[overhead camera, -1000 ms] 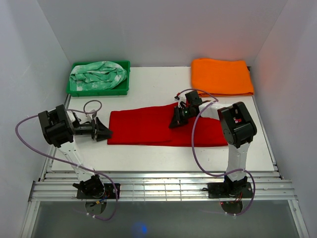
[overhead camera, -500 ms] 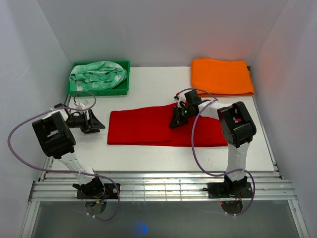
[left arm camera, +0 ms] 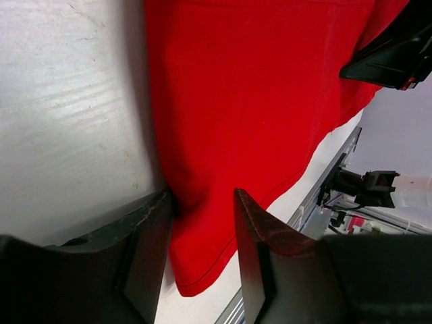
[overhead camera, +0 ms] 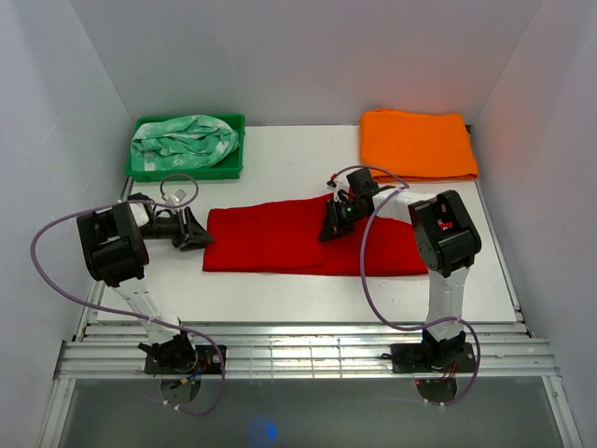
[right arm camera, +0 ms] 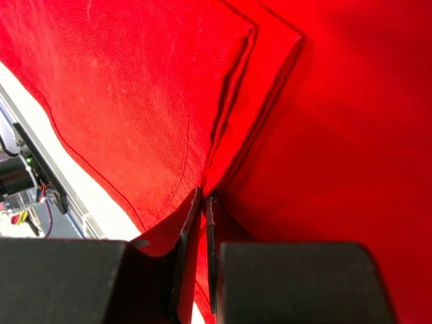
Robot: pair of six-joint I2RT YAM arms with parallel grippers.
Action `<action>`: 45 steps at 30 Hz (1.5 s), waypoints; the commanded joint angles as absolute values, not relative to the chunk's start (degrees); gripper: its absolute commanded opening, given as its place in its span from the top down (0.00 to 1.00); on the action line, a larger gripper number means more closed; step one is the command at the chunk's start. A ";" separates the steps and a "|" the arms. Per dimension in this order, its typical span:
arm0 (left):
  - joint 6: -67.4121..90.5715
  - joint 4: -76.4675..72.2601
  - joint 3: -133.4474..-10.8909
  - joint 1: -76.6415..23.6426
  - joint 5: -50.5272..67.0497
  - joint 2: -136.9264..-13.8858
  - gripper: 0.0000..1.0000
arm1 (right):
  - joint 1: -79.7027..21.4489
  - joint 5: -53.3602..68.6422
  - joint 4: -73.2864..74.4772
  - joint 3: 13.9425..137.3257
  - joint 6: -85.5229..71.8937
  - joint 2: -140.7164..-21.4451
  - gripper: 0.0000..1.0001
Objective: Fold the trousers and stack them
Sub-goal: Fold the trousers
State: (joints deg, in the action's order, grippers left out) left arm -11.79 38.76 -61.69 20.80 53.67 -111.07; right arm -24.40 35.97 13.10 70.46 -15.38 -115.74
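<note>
**Ana:** The left gripper (overhead camera: pixel 194 231) swings back in after pulling away from the cloth half a second ago. It sits at the left end of the trousers (overhead camera: pixel 270 238) again, a little farther up the table (overhead camera: pixel 280 159) than a second back. The right arm hasn't budged.

**Ben:** What are the jaws doing?

**Ana:** The left ones stand apart, straddling the cloth's edge with nothing pinched yet. The right gripper (overhead camera: pixel 334 222) is clenched on a small ridge of red fabric near the middle of the garment.

**Ben:** Where's the danger?

**Ana:** That left edge lies flat on the table. If the jaws close too high, I reckon they catch only the top layer, or nothing. Then the lift peels the layers apart instead of carrying the end over. The right pinch is thin too, so a hard tug could slip it free and skew the fold.

**Ben:** And the trousers themselves?

**Ana:** Bright red, laid as a long flat band across the middle of the table, left end square, right end running under the right arm. The right wrist view shows stitched edges stacked close together, so they look already doubled lengthwise. The orange cloth (overhead camera: pixel 417 145) waits at the far right corner, well apart.
</note>
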 commanded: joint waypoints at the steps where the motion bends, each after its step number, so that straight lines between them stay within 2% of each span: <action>1: -8.98 32.08 -59.85 19.69 45.18 -115.22 0.48 | -24.35 29.53 14.94 70.84 -12.39 -118.48 0.90; 5: -7.47 30.59 -59.24 19.77 43.51 -115.05 0.58 | -24.35 29.36 14.94 70.84 -12.39 -118.48 0.92; 7: -7.21 30.32 -58.89 20.30 43.85 -113.03 0.68 | -24.35 29.44 14.68 70.75 -12.48 -118.30 0.92; 9: -7.38 31.28 -58.80 20.92 44.56 -111.19 0.72 | -24.43 29.36 14.50 70.66 -12.48 -117.95 0.92; 12: -8.43 32.25 -59.32 22.23 44.74 -109.52 0.91 | -24.35 29.35 14.59 70.58 -12.39 -117.77 0.90; 13: -8.79 32.69 -59.76 22.76 44.39 -108.73 0.98 | -24.35 29.62 14.76 70.84 -12.22 -117.60 0.85; 14: -8.88 32.96 -60.11 23.02 44.30 -108.29 1.00 | -24.35 29.88 15.20 71.01 -11.96 -117.42 0.68; 16: -9.66 34.79 -61.87 24.34 45.60 -106.97 1.00 | -24.08 30.06 17.21 72.15 -10.55 -116.02 0.53; 17: -10.02 35.50 -62.66 24.78 45.53 -106.35 1.00 | -23.82 30.15 18.10 72.59 -8.46 -115.23 0.40; 19: -11.16 37.78 -64.94 25.92 45.35 -104.42 1.00 | -22.42 30.24 20.47 73.30 -5.64 -111.64 0.28; 20: -11.68 38.66 -65.82 26.10 44.74 -102.15 1.00 | -21.89 30.15 22.31 73.30 -3.01 -110.06 0.18; 23: -12.39 42.27 -68.99 26.37 42.46 -97.41 1.00 | -17.94 30.76 26.69 73.30 -0.27 -103.46 0.06; 26: -11.61 46.04 -71.89 26.37 41.40 -93.27 1.00 | -11.18 33.31 33.98 74.53 4.39 -99.15 0.02; 31: -10.20 51.41 -78.30 26.02 42.54 -89.57 1.00 | 2.97 30.78 42.53 73.22 13.33 -94.14 0.00; 34: -8.01 54.22 -82.87 23.14 44.12 -88.07 1.00 | 9.48 29.79 42.80 68.57 16.07 -92.64 0.04; 37: -1.51 54.23 -85.34 15.07 37.91 -87.10 1.00 | 11.60 31.54 42.54 65.05 17.22 -93.42 0.05; 45: 15.89 48.70 -87.10 2.82 37.00 -89.56 1.00 | 11.60 37.35 35.78 61.70 12.75 -100.97 0.02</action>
State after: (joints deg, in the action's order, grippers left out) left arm 7.16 51.77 -84.84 4.38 37.58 -90.48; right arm 11.62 33.65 38.83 62.43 13.72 -99.00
